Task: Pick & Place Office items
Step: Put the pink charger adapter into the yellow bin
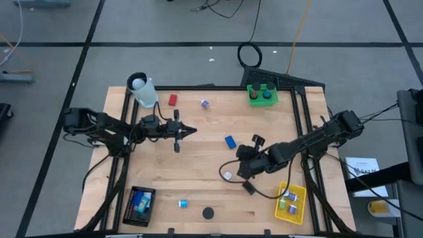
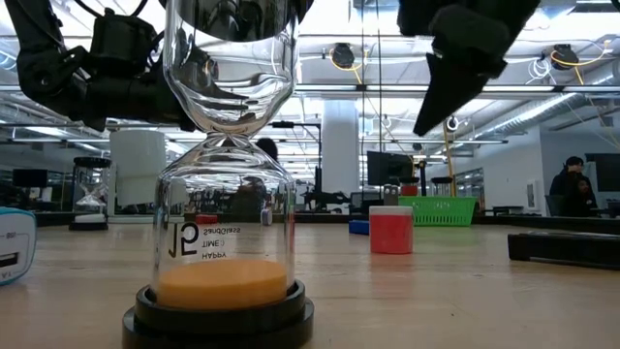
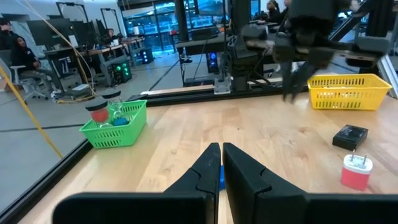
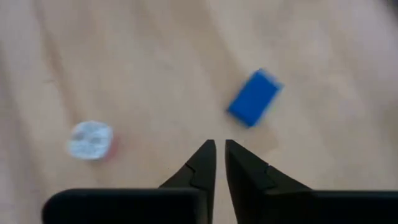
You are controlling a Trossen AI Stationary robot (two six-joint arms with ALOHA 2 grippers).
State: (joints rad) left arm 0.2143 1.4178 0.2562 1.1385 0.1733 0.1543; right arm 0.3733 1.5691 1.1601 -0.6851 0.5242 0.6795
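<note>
Small office items lie scattered on the wooden table: a blue block [image 1: 230,141] [image 4: 254,98], a red piece with a white top [image 1: 227,176] [image 4: 91,140], a black piece [image 1: 258,139], a red block [image 1: 172,100], a purple piece [image 1: 205,104] and a teal piece [image 1: 183,203]. My right gripper [image 1: 240,165] [image 4: 219,146] hangs shut above the table between the blue block and the white-topped piece, tilted downward, touching nothing. My left gripper [image 1: 190,130] [image 3: 221,149] is shut and level over the table's left middle, with nothing in it.
A green tray [image 1: 262,94] stands at the far edge, a yellow tray [image 1: 291,201] at the near right and a black mesh tray [image 1: 140,203] at the near left. A white cup [image 1: 142,89] sits far left. A sand timer [image 2: 228,194] stands near the front edge.
</note>
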